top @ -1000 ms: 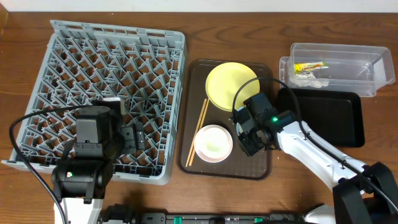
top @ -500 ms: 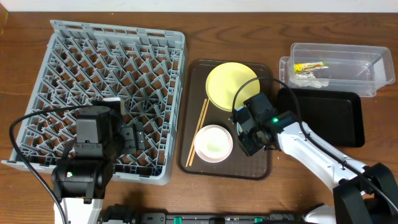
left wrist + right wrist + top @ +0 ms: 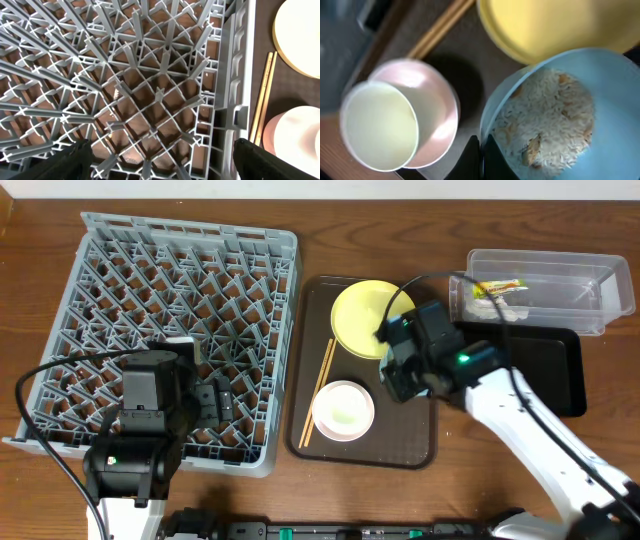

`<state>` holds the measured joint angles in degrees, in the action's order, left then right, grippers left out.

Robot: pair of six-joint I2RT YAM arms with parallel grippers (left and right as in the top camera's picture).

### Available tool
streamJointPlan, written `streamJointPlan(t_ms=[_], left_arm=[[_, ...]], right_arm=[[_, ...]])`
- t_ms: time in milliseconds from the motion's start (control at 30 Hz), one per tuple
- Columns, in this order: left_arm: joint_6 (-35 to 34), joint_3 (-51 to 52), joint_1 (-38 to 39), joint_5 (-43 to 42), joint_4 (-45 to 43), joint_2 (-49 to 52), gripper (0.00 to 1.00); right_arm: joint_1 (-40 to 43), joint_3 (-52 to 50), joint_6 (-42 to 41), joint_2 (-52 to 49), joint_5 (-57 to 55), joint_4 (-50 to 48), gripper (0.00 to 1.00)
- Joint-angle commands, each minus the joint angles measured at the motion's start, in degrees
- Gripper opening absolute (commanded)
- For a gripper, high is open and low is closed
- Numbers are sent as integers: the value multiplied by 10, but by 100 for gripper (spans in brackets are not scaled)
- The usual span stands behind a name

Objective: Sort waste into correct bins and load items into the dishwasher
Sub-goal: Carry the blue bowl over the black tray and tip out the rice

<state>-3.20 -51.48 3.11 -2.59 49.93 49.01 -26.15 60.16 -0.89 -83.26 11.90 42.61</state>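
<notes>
My right gripper (image 3: pixel 481 155) is shut on the rim of the light blue bowl (image 3: pixel 605 120), which holds beige-white food scraps (image 3: pixel 545 115). It is held above the brown tray, beside the yellow-green plate (image 3: pixel 362 315). In the overhead view the right gripper (image 3: pixel 398 370) hides the bowl. The white cup (image 3: pixel 380 125) sits in the pinkish-white bowl (image 3: pixel 440 110), with the chopsticks (image 3: pixel 318 392) to their left. My left gripper (image 3: pixel 160 162) is open and empty over the grey dish rack (image 3: pixel 180 280). The wrapper (image 3: pixel 498 286) and the tissue (image 3: pixel 502 306) lie in the clear tub (image 3: pixel 560 265).
The black tray (image 3: pixel 545 370) lies right of the brown serving tray (image 3: pixel 312 305), just below the clear tub. The rack fills the table's left half. My right arm's cable loops over the tub's left end.
My right gripper has risen and moved up and to the right with the blue bowl, toward the plate and the black tray. The left arm has not moved.
</notes>
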Motion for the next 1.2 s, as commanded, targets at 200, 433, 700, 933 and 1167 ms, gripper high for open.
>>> streamJointPlan(t_ms=[200,433,700,933,1167], left_arm=[[-5,-12,2,7,2,0,90],[-5,-12,2,7,2,0,90],[-5,-12,2,7,2,0,90],[-5,-12,2,7,2,0,90],[-5,-12,2,7,2,0,91]], right_arm=[[144,24,-47,52,33,7,1],[301,17,-46,30,236,5,1],[409,-14,-16,-30,403,2,1],[478,-22,-7,-97,509,-18,1],[528,-22,-7,-159,622,-32,1]])
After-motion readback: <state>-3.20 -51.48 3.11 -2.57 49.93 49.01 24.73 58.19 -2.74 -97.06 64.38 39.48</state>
